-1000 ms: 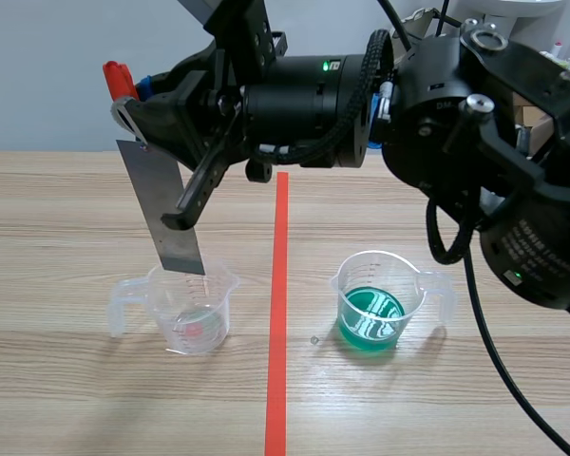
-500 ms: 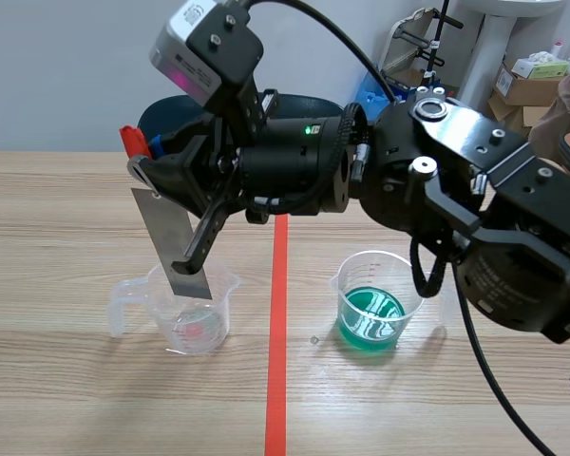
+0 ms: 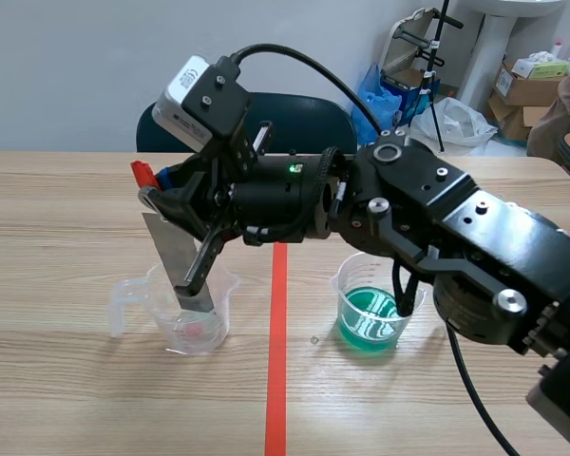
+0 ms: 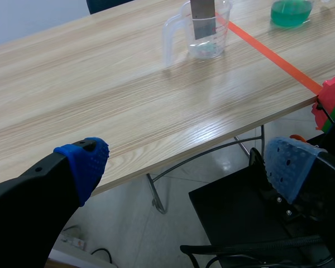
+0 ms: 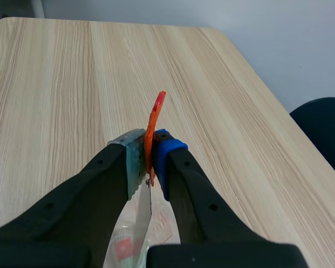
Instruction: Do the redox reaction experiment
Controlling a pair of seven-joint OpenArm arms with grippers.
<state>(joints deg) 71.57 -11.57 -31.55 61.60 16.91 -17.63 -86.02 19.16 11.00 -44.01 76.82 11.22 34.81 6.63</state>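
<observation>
The right arm [image 3: 437,237] was black throughout, built of bulky rounded housings joined one to the next. Flat round caps [image 3: 389,152] ringed in silver closed its joints. A small green light [image 3: 291,169] glowed on the cylindrical wrist section. A grey-white camera box [image 3: 198,95] was mounted above the wrist, and black cables [image 3: 309,63] ran from it and beneath the forearm. The right gripper [image 5: 149,162] had thick black fingers, with a grey-green pad [image 5: 134,159] on one and a blue pad [image 5: 164,153] on the other. The left gripper [image 4: 184,162] was black too, its dotted pads [image 4: 84,162] blue.
</observation>
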